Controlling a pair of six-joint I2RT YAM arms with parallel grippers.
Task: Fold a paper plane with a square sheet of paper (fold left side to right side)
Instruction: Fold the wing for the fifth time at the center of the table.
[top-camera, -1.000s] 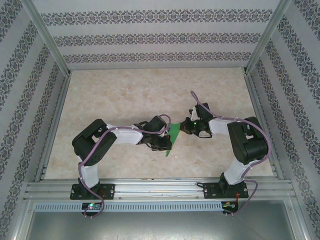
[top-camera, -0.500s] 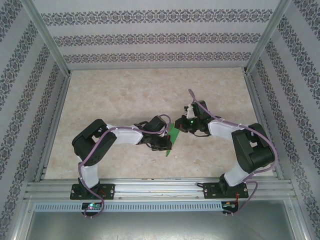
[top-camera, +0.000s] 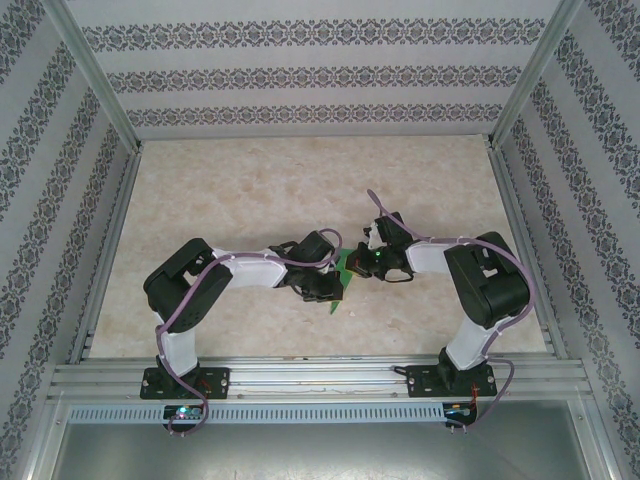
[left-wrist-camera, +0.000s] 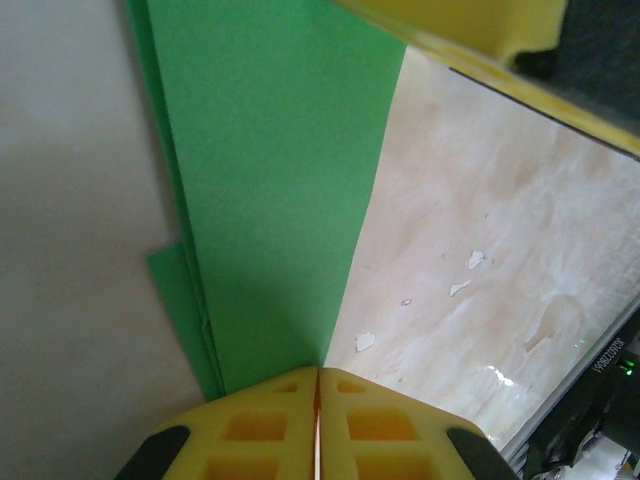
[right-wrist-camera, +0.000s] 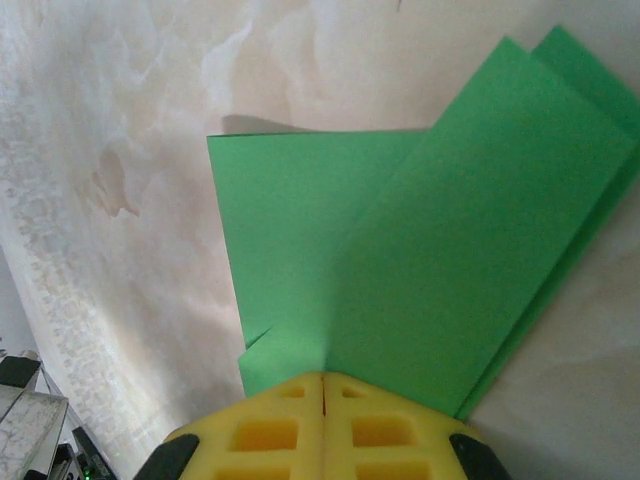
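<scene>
The square sheet of paper (top-camera: 337, 303) is bright green and creased into overlapping layers, held just above the table between both arms. In the left wrist view the paper (left-wrist-camera: 270, 200) runs up from my left gripper (left-wrist-camera: 318, 372), whose yellow jaws are pressed together on its near edge. My right gripper (right-wrist-camera: 323, 378) is shut on the opposite edge of the paper (right-wrist-camera: 450, 260), where two or three stacked flaps show. From above, the left gripper (top-camera: 330, 283) and right gripper (top-camera: 358, 265) sit almost tip to tip. A yellow finger of the right gripper (left-wrist-camera: 470, 20) shows beyond the sheet.
The beige marbled table (top-camera: 250, 200) is bare around the arms. Aluminium frame rails (top-camera: 300, 375) run along the near edge and both sides, with patterned walls behind. Both arm bases stand at the near rail.
My right gripper has moved left toward the left gripper, sliding over the paper. Less green shows from above. The left arm has barely moved.
</scene>
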